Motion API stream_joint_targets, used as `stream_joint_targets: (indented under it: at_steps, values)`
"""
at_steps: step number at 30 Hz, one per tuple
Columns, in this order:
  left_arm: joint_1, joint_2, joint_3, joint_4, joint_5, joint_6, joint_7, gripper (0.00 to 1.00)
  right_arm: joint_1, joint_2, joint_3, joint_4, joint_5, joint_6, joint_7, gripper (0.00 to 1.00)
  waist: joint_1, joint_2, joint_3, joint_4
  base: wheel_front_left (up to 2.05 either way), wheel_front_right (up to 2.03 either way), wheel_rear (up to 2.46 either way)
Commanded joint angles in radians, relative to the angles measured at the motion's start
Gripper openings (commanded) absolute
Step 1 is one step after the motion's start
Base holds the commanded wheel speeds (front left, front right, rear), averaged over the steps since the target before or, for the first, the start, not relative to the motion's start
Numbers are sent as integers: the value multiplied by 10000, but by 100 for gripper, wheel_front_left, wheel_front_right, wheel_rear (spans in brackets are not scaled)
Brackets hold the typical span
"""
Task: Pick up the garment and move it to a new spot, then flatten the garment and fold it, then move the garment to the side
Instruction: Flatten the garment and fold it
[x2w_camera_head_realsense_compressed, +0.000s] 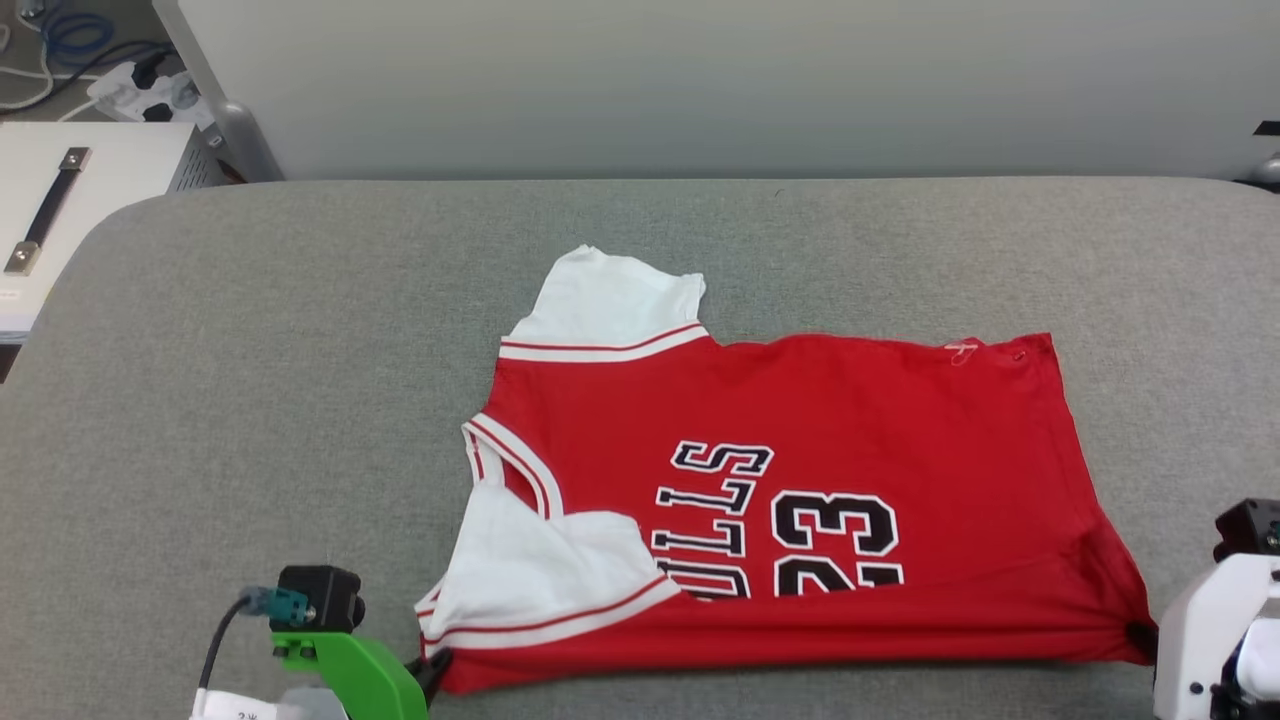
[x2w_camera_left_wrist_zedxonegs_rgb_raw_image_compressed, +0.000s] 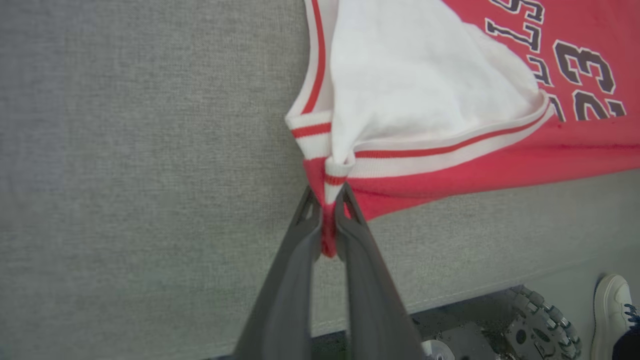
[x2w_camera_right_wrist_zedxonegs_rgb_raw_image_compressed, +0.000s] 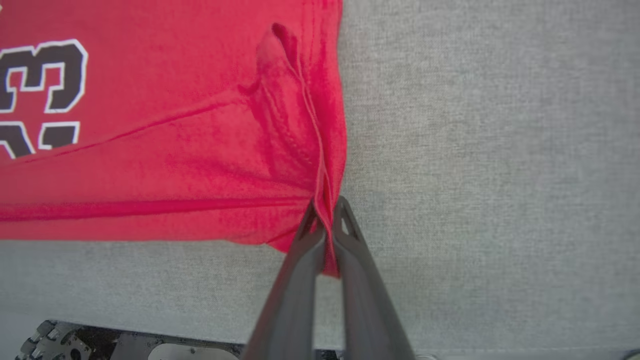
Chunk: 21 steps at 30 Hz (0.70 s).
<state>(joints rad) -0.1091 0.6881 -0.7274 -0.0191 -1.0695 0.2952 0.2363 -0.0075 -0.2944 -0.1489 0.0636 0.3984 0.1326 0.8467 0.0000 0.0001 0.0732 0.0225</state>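
My left pincer (x2w_camera_left_wrist_zedxonegs_rgb_raw_image_compressed: 327, 195) and right pincer (x2w_camera_right_wrist_zedxonegs_rgb_raw_image_compressed: 326, 210) each clamp a 6 o'clock corner of the red white-sleeved jersey shirt (x2w_camera_head_realsense_compressed: 850, 410); I'd lift both evenly, edge taut.

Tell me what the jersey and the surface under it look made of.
The jersey looks like soft matte knit cloth: it creases and bunches at its corners, with ribbed striped trim. The surface looks like grey woven fabric, matte, perhaps over padding: visible weave, rounded corners.
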Motion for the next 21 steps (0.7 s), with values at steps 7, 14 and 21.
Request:
stream_joint_targets:
  at_steps: [7,14,21]
  values:
    - [527,67,-167,-62,-251,40,97,0,1000,365,-440,-670,-19,-19,232,0,0,-1,-73,-57,0,0,0]
    - [305,-359,-338,700,-251,-288,45,0,980,638,-390,-511,-129,-19,-132,0,0,-1,277,-152,0,0,0]
    - [73,-659,-479,1429,-191,-586,-18,0,746,679,-101,57,-224,-19,-618,0,0,-1,393,-173,0,0,0]
